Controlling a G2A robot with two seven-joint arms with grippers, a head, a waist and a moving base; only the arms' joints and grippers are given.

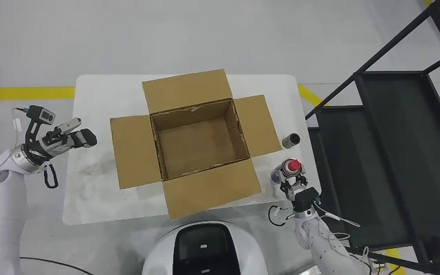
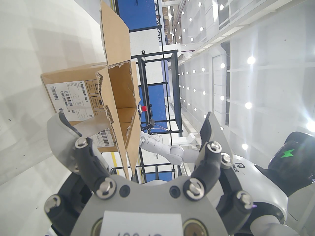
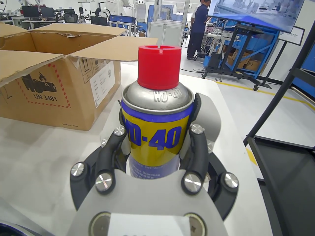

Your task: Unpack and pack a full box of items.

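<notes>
At the centre of the white table (image 1: pixel 96 196), the cardboard box (image 1: pixel 199 144) stands open, all four flaps folded outward; printed labels show on its outer walls. Near the table's front right corner, apart from the box and just off its right flap, the right gripper (image 3: pixel 158 104) is opening to let go of the spray can (image 3: pixel 155 124); the fingers (image 3: pixel 209 121) still surround the blue and yellow body from either side; the can is upright, red cap uppermost. Farther back on the same side, a small dark cylinder (image 1: pixel 291 140) rests on the table just beside the right flap's edge. Over the table's left edge, well apart from the box, the left gripper (image 2: pixel 134 117) points toward the box, released, its fingers spread wide. Beyond the table's right side stands a black metal rack (image 1: pixel 385 137).
</notes>
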